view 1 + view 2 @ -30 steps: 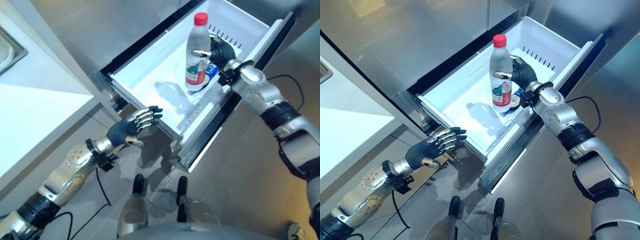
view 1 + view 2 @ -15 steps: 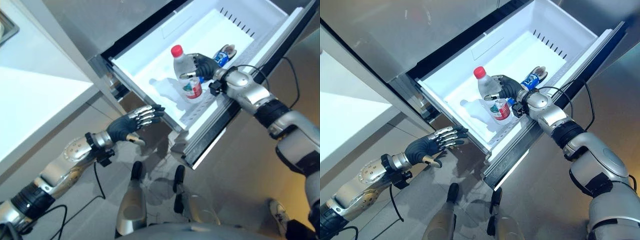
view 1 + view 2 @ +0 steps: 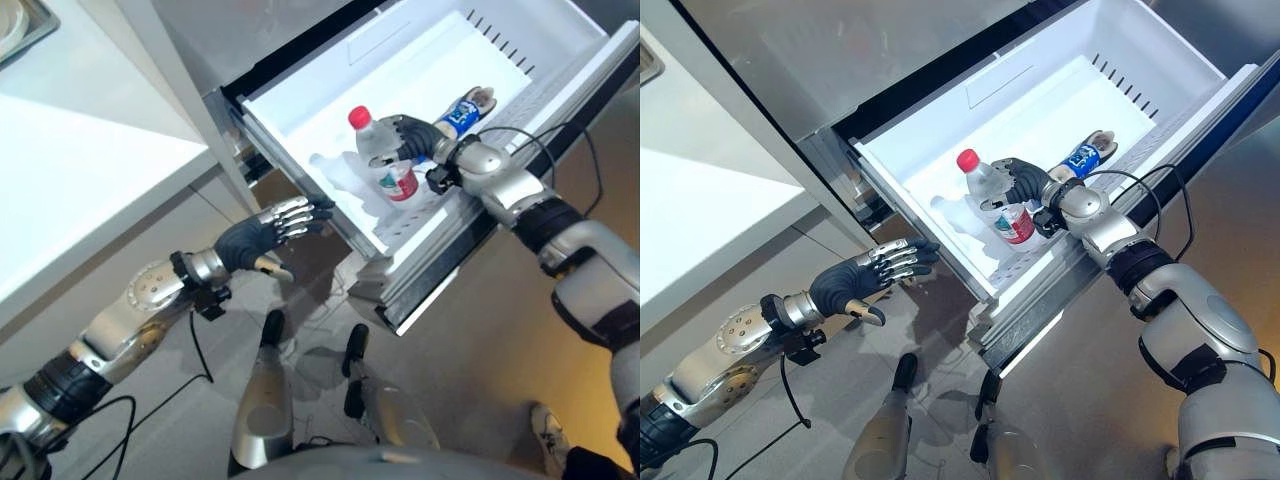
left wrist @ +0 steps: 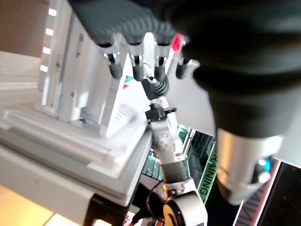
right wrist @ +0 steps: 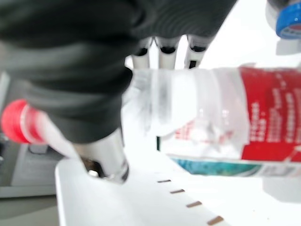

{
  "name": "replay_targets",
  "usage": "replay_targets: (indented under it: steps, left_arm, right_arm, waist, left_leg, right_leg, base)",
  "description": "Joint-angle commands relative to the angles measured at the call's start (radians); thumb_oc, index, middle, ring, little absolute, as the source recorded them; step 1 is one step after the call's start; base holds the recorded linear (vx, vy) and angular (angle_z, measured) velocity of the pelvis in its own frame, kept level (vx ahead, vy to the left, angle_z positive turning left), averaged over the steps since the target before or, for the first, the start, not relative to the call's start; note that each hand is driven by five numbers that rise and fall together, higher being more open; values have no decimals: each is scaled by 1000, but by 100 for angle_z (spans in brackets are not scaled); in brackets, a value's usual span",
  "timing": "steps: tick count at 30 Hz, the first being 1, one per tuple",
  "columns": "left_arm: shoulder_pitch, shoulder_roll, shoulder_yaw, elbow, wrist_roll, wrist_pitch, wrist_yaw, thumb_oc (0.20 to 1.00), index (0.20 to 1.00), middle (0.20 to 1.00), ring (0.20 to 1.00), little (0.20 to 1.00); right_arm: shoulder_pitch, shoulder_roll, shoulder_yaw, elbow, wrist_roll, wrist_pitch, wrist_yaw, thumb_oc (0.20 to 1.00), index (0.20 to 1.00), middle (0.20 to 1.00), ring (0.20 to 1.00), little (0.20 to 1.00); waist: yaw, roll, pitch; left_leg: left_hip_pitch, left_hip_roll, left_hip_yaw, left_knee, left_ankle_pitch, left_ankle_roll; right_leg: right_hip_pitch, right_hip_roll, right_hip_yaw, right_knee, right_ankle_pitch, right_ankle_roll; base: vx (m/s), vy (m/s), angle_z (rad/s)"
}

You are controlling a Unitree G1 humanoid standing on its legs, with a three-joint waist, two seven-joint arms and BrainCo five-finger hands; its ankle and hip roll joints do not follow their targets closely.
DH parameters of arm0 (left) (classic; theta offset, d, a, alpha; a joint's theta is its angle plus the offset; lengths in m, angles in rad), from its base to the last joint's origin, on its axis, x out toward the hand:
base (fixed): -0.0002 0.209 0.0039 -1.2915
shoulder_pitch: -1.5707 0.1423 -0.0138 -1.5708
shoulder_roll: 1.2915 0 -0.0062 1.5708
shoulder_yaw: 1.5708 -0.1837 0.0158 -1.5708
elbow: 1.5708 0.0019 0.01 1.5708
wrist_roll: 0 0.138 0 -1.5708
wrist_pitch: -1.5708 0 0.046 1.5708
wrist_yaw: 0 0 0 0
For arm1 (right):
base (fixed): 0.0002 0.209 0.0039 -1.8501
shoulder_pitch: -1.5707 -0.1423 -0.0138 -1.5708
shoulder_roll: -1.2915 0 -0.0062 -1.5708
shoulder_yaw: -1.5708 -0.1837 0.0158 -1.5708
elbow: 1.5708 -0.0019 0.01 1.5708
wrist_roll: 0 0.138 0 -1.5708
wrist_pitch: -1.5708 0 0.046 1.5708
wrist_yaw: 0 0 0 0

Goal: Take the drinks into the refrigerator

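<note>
A: Right hand (image 3: 1025, 180)?
B: I grip the bottle (image 3: 992, 201), now lowered from mid-air into the drawer (image 3: 940, 130), tilted. Placement nearly done; release next.
A: Left hand (image 3: 855, 281)?
B: Fingers straight, empty, outside the drawer front.
A: Surroundings?
B: Another bottle (image 3: 1086, 155) inside; counter (image 3: 70, 140), grey floor (image 3: 1080, 400).

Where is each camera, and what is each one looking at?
Left eye view: on the head, looking down at the open fridge drawer; both arms show.
Right eye view: beside it, same scene.
Left wrist view: behind the left hand, facing the drawer.
Right wrist view: behind the right hand, close on the water bottle it grips.
Shared: all show the bottle's red cap.
</note>
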Motion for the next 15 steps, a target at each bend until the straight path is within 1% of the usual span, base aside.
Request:
replay_targets:
  steps: [1, 3, 5, 7, 11, 15]
  left_arm:
    - [4, 46, 18, -138, -11, -62, 5, 1000, 1000, 1000, 1000, 1000]
    - [8, 49, 26, -150, -10, -61, 12, 1000, 1000, 1000, 1000, 1000]
    - [9, 50, 28, -150, -10, -61, 12, 1000, 1000, 1000, 1000, 1000]
    - [15, 53, 40, -161, -11, -62, 21, 1000, 1000, 1000, 1000, 1000]
    - [34, 57, 64, -174, -8, -69, 27, 1000, 1000, 1000, 1000, 1000]
    - [51, 46, 74, -174, -4, -71, 36, 1000, 1000, 1000, 1000, 1000]
  right_arm:
    - [-43, 48, 3, 27, -2, -53, -26, 200, 200, 200, 200, 200]
    - [-33, 81, -2, 44, -21, -52, -36, 200, 200, 200, 200, 200]
    - [-33, 82, -2, 45, -21, -52, -36, 200, 200, 200, 200, 200]
    - [-35, 108, -3, 69, -46, -54, -48, 200, 200, 200, 200, 200]
    - [-42, 116, -15, 101, -68, -59, -66, 200, 200, 200, 200, 200]
    - [-45, 103, -18, 110, -86, -59, -79, 200, 200, 200, 200, 200]
  waist:
    - [20, 3, 27]
    - [31, 1, 41]
    - [30, 1, 40]
    - [42, 0, 56]
    - [58, -3, 73]
    - [66, -9, 91]
  left_leg:
    - [-26, -79, -29, -20, 30, 109]
    - [-38, -80, -33, -21, 34, 109]
    - [-38, -80, -33, -21, 34, 109]
    - [-58, -79, -35, -21, 41, 109]
    - [-82, -79, -40, -29, 52, 107]
    - [-105, -77, -49, -38, 63, 102]
  right_leg:
    - [-80, 2, -36, 179, -98, 12]
    - [-90, 2, -41, 179, -94, 13]
    - [-91, 2, -41, 179, -94, 13]
    - [-109, 2, -44, 179, -87, 14]
    - [-130, 2, -53, 176, -81, 18]
    - [-147, 0, -68, 172, -81, 21]
  base:
    - [-37, -12, 0]
    - [-29, -27, 2]
    - [-13, -14, 6]
    - [-29, -26, 4]
    - [0, -4, 2]
    - [24, -22, 6]
